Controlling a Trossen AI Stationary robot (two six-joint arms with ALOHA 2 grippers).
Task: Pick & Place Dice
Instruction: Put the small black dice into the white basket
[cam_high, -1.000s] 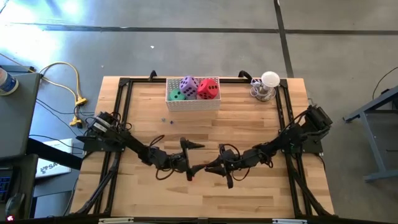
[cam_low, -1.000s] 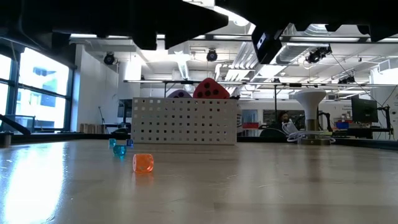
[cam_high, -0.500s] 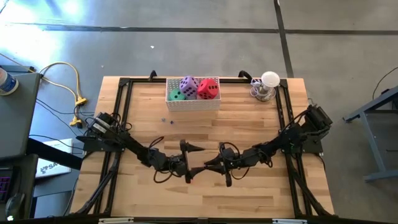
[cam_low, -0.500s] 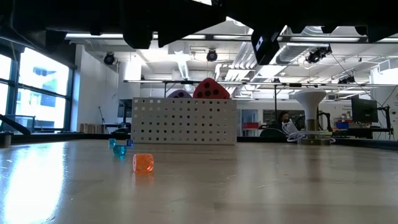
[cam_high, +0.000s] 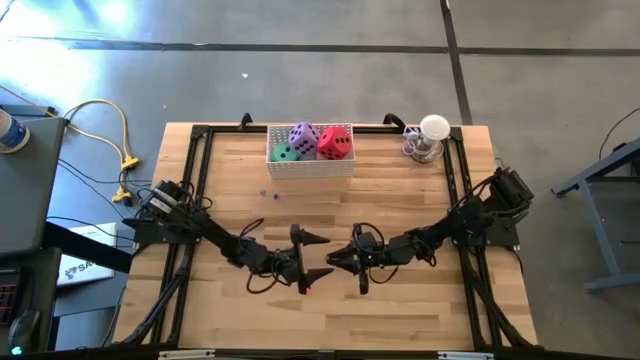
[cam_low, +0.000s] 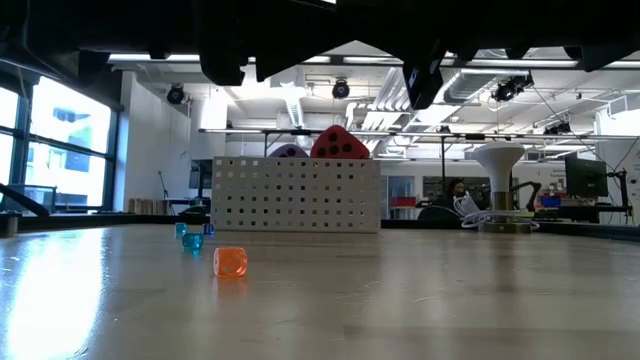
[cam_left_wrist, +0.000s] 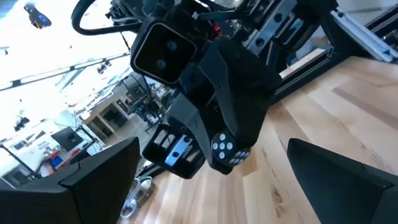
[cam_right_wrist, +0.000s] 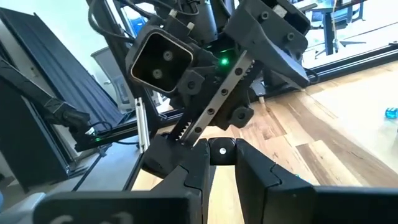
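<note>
Three dice, green, purple and red, lie inside a white perforated basket at the table's far middle. Both arms meet above the table's middle, pointing at each other. My left gripper is open wide with nothing between its fingers. My right gripper faces it, shut on a small dark die with white pips. In the left wrist view my left gripper frames that die from either side. My right gripper pinches the small dark die between its two fingertips. The fingers lie about level and point toward the table's left side. The die is lifted clear of the table, just in front of my open left gripper.
A small orange die and small blue ones lie on the wood nearer than the basket. A white lamp-like stand is at the far right corner. Black frame rails run along the table's sides.
My right gripper has swung slightly toward the table's far edge, still shut on the small die. My left gripper has stayed open and in place.
</note>
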